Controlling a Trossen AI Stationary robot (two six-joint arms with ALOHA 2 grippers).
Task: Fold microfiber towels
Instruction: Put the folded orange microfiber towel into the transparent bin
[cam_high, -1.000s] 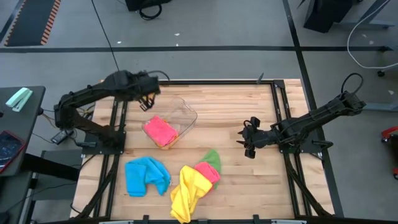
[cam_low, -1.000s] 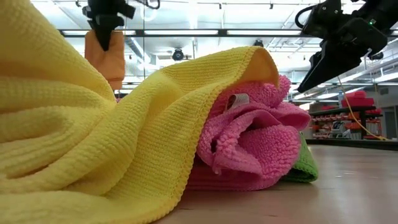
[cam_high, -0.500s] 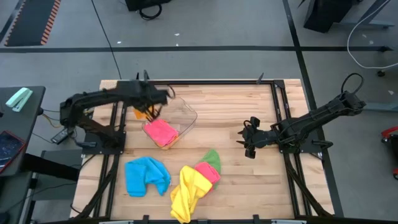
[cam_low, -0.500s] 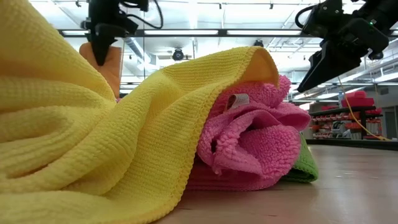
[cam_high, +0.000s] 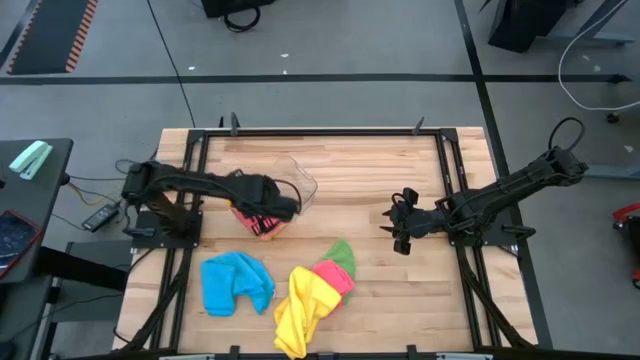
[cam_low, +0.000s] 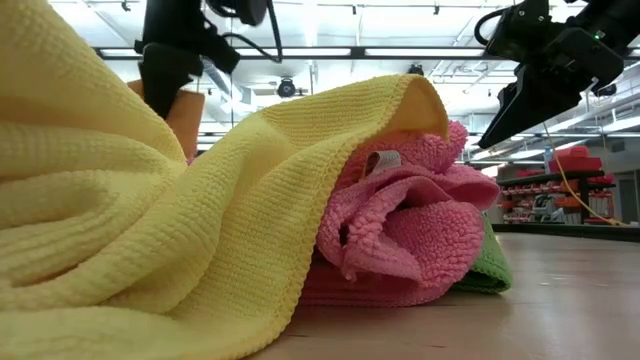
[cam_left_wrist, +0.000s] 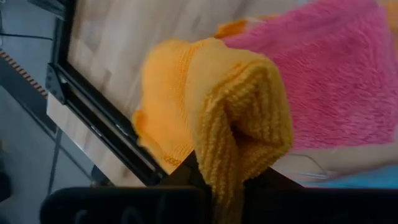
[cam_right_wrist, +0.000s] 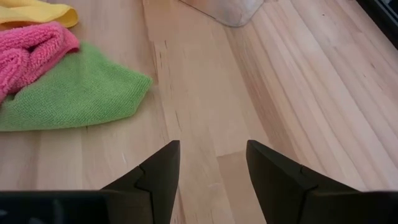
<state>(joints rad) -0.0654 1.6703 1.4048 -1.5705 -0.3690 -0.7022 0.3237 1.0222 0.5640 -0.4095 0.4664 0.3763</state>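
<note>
Microfiber towels are spread over my wooden table (cam_high: 380, 170), and 1 of them, the orange towel (cam_left_wrist: 239, 106), is bunched between the fingers of my left gripper (cam_high: 283, 208), which is clamped tight on a fold of it. That gripper reaches over the clear plastic tub (cam_high: 300, 180) near the back-left part of the table, and the orange cloth hangs right above the pink towel (cam_left_wrist: 348, 81) that lies in the tub. From table height the orange towel (cam_low: 183, 110) shows as a strip dangling under my dark left arm, behind the heap in front. That heap sits toward the front edge: a yellow towel (cam_high: 303, 308) crumpled loosely, draped partly over a second pink towel (cam_high: 335, 275), and under and behind that pink one a green towel (cam_high: 343, 255) lying flat on the wood. Just to the left of the heap lies a blue towel (cam_high: 235, 283), rumpled and apart from the yellow one. My right gripper (cam_high: 398, 232) hovers over bare wood on the right half of the table, well apart from every cloth, its 2 fingers spread with nothing between them, the green towel (cam_right_wrist: 68, 93) ahead of it.
</note>
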